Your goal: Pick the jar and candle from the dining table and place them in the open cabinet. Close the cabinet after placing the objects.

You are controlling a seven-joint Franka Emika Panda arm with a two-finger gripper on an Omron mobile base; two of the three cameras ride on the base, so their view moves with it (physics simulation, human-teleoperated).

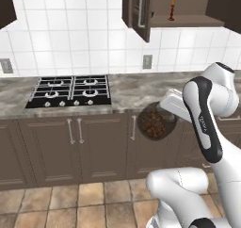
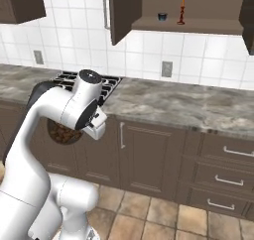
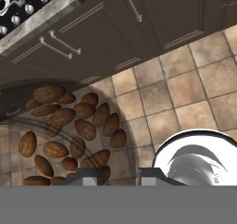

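Observation:
My gripper [image 1: 161, 115] is shut on the jar [image 1: 154, 124], a round clear-glass jar full of brown lumps. It hangs tilted in front of the lower cupboard doors, below the counter's edge. From the right side the jar [image 2: 63, 133] sits half hidden behind my hand [image 2: 75, 131]. In the hand view the jar [image 3: 69, 135] lies left of the fingertips [image 3: 88, 176], its wall between them. The orange candle [image 1: 172, 5] stands upright on the shelf of the open cabinet [image 1: 140, 12], high on the wall, also visible from the right [image 2: 182, 7]. The dining table is out of view.
A black gas hob [image 1: 70, 93] is set in the marble counter [image 1: 132, 93]. A small dark blue cup [image 2: 162, 17] stands on the cabinet shelf left of the candle. The open cabinet door [image 2: 121, 16] juts outward. Drawers [image 2: 228, 152] lie to the right; tiled floor [image 1: 70, 203] below.

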